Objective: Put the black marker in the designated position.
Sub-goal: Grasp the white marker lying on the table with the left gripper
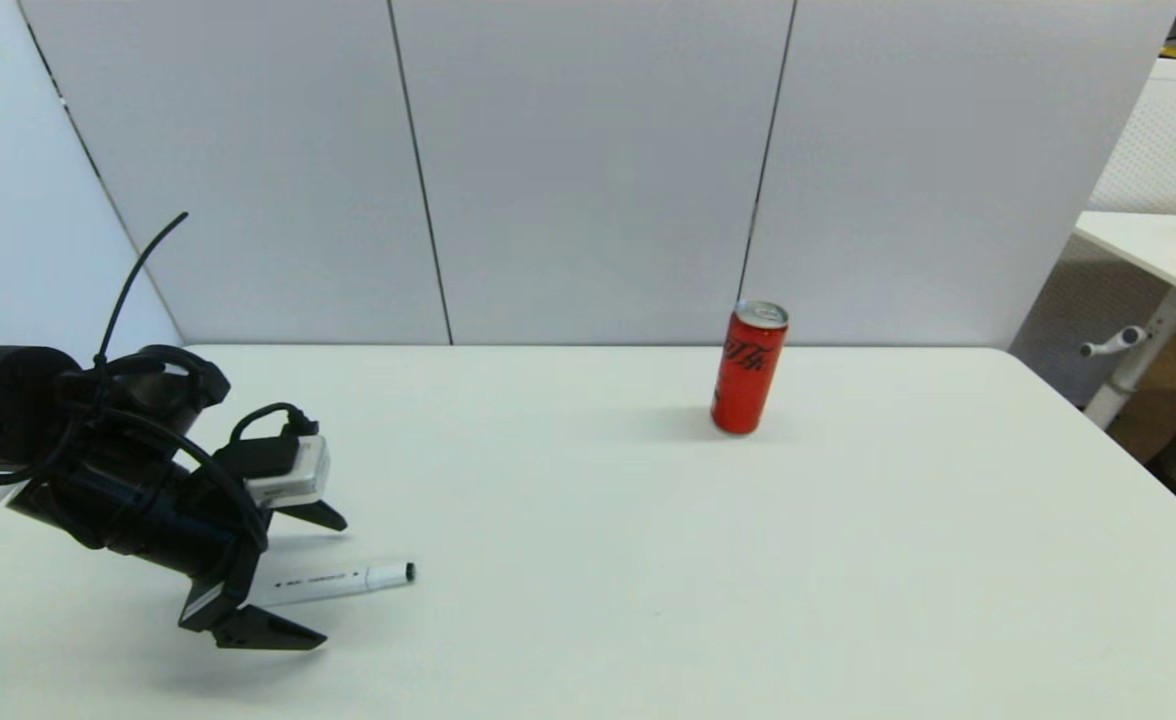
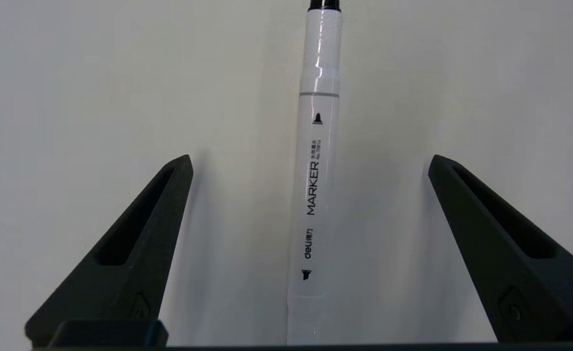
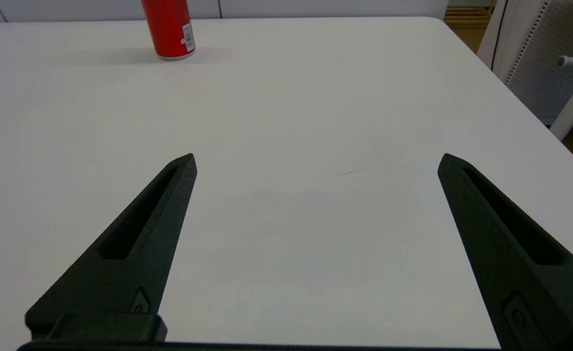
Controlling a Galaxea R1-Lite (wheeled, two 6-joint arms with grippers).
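1. One black marker (image 1: 343,581) lies flat at the table's (image 1: 648,560) near-left, long axis left-right, visible black tip pointing right.
2. Left gripper (image 1: 333,580) straddles it, fingers spread, not touching.
3. Right gripper (image 3: 315,161) spread, over bare table.

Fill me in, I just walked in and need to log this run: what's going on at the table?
The left gripper is low over the near left part of the white table, jaws wide open on either side of the black marker. The marker lies flat, not yet gripped. A red can stands upright far off toward the back. The right gripper hangs open over bare tabletop, out of the head view.
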